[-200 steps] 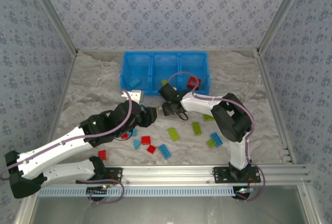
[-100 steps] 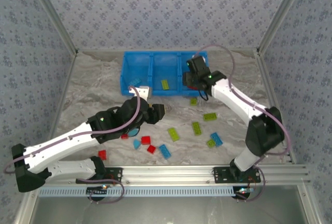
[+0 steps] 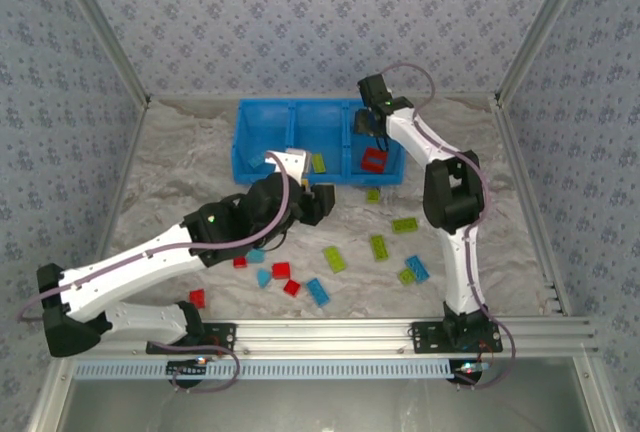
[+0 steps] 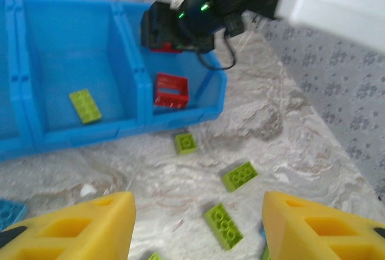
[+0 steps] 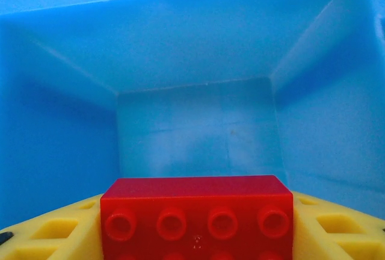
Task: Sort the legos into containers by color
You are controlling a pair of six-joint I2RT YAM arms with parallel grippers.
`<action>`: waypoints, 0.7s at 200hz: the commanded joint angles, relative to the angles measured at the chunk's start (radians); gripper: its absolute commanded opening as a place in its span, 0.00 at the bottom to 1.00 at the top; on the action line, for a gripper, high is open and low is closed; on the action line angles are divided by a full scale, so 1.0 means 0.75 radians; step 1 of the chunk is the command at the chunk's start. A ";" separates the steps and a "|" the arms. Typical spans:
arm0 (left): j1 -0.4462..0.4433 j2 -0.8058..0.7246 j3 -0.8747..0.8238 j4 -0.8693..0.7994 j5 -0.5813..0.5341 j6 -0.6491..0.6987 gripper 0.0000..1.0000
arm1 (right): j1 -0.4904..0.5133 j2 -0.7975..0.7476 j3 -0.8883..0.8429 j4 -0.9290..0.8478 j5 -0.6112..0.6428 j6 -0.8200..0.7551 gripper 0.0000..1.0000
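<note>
My right gripper (image 3: pixel 370 130) hangs over the right compartment of the blue bin (image 3: pixel 262 124), shut on a red lego (image 5: pixel 197 218) between its yellow fingers (image 5: pixel 54 236). The bin's blue floor (image 5: pixel 195 133) lies below it. Another red lego (image 3: pixel 374 160) lies in that compartment, and a green lego (image 3: pixel 318 162) in the middle one. My left gripper (image 3: pixel 322 202) hovers open in front of the bin, nothing between its fingers (image 4: pixel 90 230). A green lego (image 4: pixel 222 226) lies on the table under it.
Loose legos are scattered on the marbled table: green ones (image 3: pixel 404 224) (image 3: pixel 334 258), blue ones (image 3: pixel 318 291) (image 3: pixel 417 268), red ones (image 3: pixel 281 270) (image 3: pixel 197 298). A small green lego (image 3: pixel 373 194) sits just in front of the bin. Metal frame rails border the table.
My right arm swung from mid-table up over the bin's right compartment, carrying the red lego. My left arm reached forward and right toward the bin's front.
</note>
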 commanded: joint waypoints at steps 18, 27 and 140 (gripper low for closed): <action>-0.034 0.204 0.261 0.036 -0.004 0.127 0.58 | -0.006 0.148 0.175 -0.113 0.005 -0.010 0.56; -0.049 0.263 0.331 0.002 -0.026 0.145 0.58 | -0.006 0.166 0.184 -0.106 0.003 -0.009 0.56; -0.109 0.581 0.685 -0.164 -0.085 0.180 0.58 | -0.031 0.279 0.318 -0.179 -0.040 0.001 0.73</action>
